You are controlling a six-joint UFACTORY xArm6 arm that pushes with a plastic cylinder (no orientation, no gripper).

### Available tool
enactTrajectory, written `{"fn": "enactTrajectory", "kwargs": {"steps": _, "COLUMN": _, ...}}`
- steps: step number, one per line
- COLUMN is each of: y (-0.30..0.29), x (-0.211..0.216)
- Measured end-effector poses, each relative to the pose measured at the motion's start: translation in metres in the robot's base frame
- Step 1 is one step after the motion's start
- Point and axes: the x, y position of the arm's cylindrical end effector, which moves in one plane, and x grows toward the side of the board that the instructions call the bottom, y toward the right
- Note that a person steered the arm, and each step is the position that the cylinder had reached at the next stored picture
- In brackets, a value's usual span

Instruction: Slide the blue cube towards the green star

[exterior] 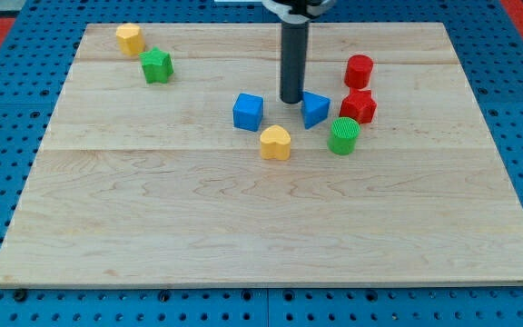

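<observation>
Resting my tip (291, 99) between blue cube (248, 112) — blue wedge (315, 109).

Place: a robotics lab test rig
Bench: a pale wooden board of joined planks (271, 227); it lies on a blue perforated metal base (7, 118) with regular rows of holes
Arm: a straight dark rod (293, 59) comes down from the view's top
Props: small coloured toy-like blocks, scattered on the board

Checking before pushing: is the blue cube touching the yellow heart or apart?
Apart: a strip of bare wood shows between the blue cube and the yellow heart.
</observation>
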Motion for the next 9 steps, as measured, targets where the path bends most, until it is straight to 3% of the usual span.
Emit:
{"fn": "enactTrajectory", "kwargs": {"steps": 2, "y": -0.017, "x": 0.051}}
{"fn": "enactTrajectory", "kwargs": {"steps": 4, "y": -0.009, "x": 0.022}}
{"fn": "enactTrajectory", "kwargs": {"steps": 7, "y": -0.047, "x": 0.031}}
{"fn": "enactTrajectory", "kwargs": {"steps": 9, "y": -0.078, "x": 0.062}}
